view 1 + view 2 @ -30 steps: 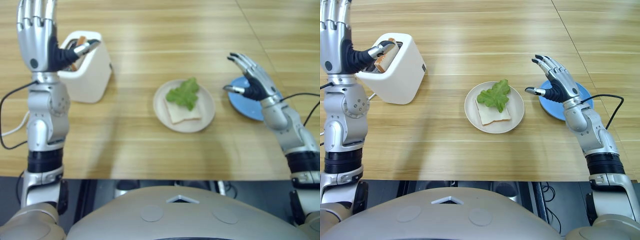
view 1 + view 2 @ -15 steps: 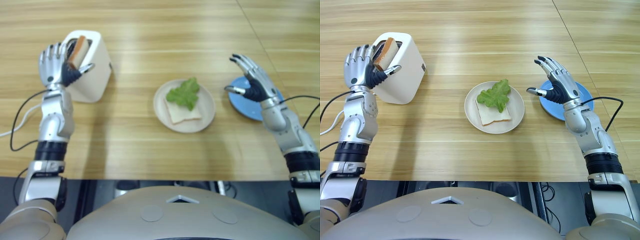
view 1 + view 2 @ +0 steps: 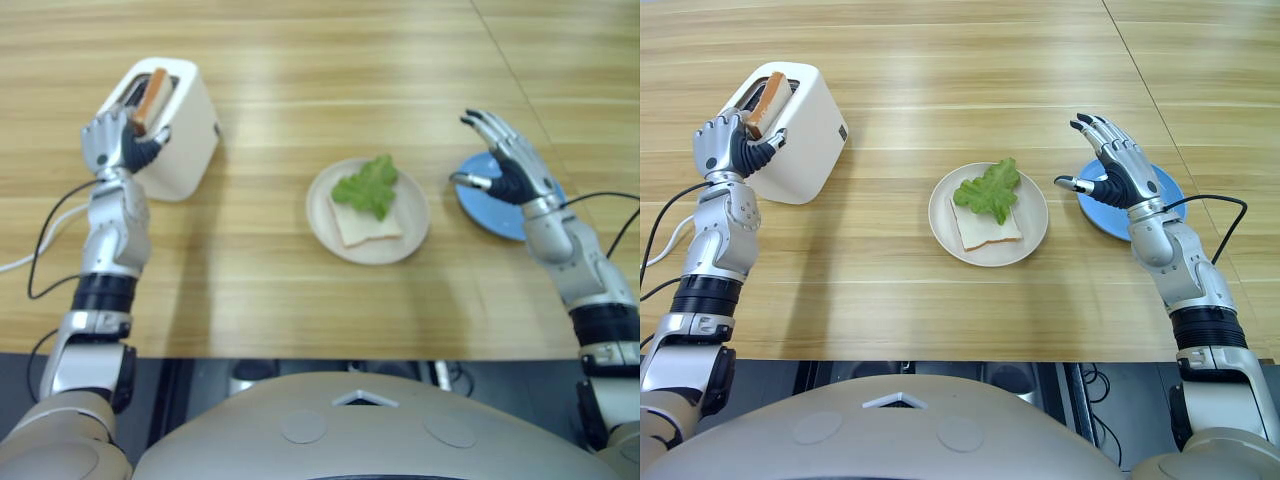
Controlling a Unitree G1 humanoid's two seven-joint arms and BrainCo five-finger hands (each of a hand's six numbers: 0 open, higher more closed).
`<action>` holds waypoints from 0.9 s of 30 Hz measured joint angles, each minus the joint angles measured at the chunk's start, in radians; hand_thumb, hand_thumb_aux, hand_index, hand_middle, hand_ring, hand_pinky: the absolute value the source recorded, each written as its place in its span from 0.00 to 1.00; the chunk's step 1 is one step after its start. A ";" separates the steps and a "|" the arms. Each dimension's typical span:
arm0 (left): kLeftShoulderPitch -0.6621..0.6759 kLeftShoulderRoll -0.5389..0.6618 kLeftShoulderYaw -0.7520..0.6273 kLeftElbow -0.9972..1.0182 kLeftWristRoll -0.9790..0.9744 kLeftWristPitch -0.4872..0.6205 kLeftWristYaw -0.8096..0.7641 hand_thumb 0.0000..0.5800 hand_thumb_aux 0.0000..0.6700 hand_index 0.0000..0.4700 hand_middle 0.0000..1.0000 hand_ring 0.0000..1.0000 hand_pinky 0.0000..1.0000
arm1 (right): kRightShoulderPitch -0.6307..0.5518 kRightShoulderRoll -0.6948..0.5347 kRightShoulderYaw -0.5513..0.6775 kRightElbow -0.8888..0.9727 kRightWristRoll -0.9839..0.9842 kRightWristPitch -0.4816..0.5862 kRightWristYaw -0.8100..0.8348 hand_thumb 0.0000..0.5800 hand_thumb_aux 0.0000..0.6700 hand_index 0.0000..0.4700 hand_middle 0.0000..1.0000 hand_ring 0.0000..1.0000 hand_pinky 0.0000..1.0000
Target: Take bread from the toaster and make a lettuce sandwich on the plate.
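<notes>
A white toaster (image 3: 805, 130) stands at the table's left with a bread slice (image 3: 768, 92) sticking up from its slot. My left hand (image 3: 728, 146) is at the toaster's near-left corner, its fingers curled around the near end of that slice. In the middle, a beige plate (image 3: 1032, 235) holds a bread slice (image 3: 990, 233) with a green lettuce leaf (image 3: 986, 190) on top. My right hand (image 3: 1116, 172) hangs open, fingers spread, over the left edge of a blue plate (image 3: 1162, 208).
The toaster's white cord (image 3: 662, 252) trails off the table's left side. A black cable (image 3: 1222, 206) loops by my right forearm. Bare wood lies between the toaster and the beige plate, and along the front edge (image 3: 940, 355).
My left hand has come down from high above the toaster and curled its fingers at the bread slice. The toaster has shifted slightly. The right hand has stayed still.
</notes>
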 measured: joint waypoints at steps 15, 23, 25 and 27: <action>0.036 -0.010 0.011 -0.166 -0.026 -0.047 0.092 1.00 1.00 0.98 1.00 1.00 1.00 | -0.001 0.000 0.001 0.014 -0.028 0.005 -0.014 0.00 0.00 0.00 0.00 0.00 0.00; 0.036 -0.010 0.033 -0.174 -0.074 -0.063 0.086 1.00 1.00 0.98 1.00 1.00 1.00 | -0.001 0.000 0.001 0.014 -0.029 0.009 -0.020 0.00 0.00 0.00 0.00 0.00 0.00; 0.034 -0.009 0.031 -0.159 -0.071 -0.057 0.082 1.00 1.00 0.98 1.00 1.00 1.00 | -0.001 0.000 0.001 0.014 -0.029 0.010 -0.020 0.00 0.00 0.00 0.00 0.00 0.00; 0.021 -0.008 0.025 -0.119 -0.061 -0.036 0.077 0.90 0.68 0.66 1.00 1.00 1.00 | -0.001 0.000 0.001 0.015 -0.030 0.011 -0.022 0.00 0.00 0.00 0.00 0.00 0.00</action>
